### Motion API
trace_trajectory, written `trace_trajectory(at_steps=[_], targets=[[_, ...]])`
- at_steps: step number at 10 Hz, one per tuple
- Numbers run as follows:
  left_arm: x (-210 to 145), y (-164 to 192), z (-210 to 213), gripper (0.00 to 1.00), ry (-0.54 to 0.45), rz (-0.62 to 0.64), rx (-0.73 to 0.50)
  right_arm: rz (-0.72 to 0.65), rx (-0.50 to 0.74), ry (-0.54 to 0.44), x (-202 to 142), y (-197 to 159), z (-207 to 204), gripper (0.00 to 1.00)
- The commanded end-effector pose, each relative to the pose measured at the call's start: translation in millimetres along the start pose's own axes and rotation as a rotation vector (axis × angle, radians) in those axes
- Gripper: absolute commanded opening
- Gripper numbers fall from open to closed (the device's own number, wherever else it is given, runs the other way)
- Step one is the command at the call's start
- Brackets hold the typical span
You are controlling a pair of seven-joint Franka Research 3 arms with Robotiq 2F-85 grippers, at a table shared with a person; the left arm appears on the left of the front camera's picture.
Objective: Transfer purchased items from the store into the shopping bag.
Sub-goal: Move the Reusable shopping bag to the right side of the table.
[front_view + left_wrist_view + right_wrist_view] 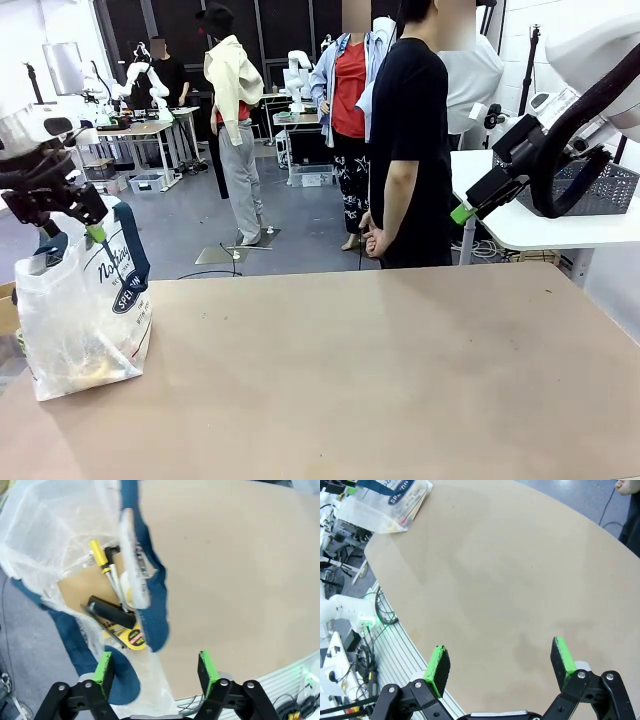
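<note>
The shopping bag stands at the table's left edge, clear plastic with navy straps and lettering. My left gripper hangs just above its mouth. In the left wrist view my left gripper is open over the bag, with a navy strap beside the opening. Inside lie purchased items: a brown cardboard packet, a yellow-handled tool, a black piece and a yellow round piece. My right gripper is raised at the right, open and holding nothing. The store, a dark grey lattice basket, sits on a white side table.
The tan table stretches bare from the bag to the right edge. A person in a black shirt stands at the far side, hands down. The white side table is at the far right. The right wrist view catches the bag at the far corner.
</note>
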State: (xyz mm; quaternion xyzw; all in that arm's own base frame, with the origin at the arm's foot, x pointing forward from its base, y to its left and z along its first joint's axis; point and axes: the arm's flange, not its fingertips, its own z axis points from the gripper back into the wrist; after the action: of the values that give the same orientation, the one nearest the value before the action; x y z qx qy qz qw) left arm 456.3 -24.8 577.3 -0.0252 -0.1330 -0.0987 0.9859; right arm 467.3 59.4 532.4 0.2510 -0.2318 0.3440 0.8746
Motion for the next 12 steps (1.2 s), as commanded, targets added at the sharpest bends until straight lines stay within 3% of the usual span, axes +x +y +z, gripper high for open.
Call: trace_trajectory(at_steps=[1, 3, 5, 6, 7, 12], targets=[[4, -1, 12, 1.00, 0.004, -0.118, -0.084, -0.002, 0.005, -0.008, 2, 0, -1, 1.00], [10, -13, 19, 1.00, 0.001, -0.304, -0.188, -0.002, 0.005, -0.008, 2, 0, -1, 1.00], [13, -25, 16, 1.00, -0.080, -0.521, -0.238, -0.002, 0.005, -0.008, 2, 0, -1, 1.00], [20, -29, 8, 1.00, -0.095, -0.543, -0.209, -0.002, 0.005, -0.008, 2, 0, -1, 1.00], [9, -33, 19, 1.00, -0.054, -0.417, -0.176, -0.002, 0.005, -0.008, 2, 0, -1, 1.00], [9, -33, 19, 1.00, -0.054, -0.417, -0.176, -0.002, 0.005, -0.008, 2, 0, -1, 1.00]])
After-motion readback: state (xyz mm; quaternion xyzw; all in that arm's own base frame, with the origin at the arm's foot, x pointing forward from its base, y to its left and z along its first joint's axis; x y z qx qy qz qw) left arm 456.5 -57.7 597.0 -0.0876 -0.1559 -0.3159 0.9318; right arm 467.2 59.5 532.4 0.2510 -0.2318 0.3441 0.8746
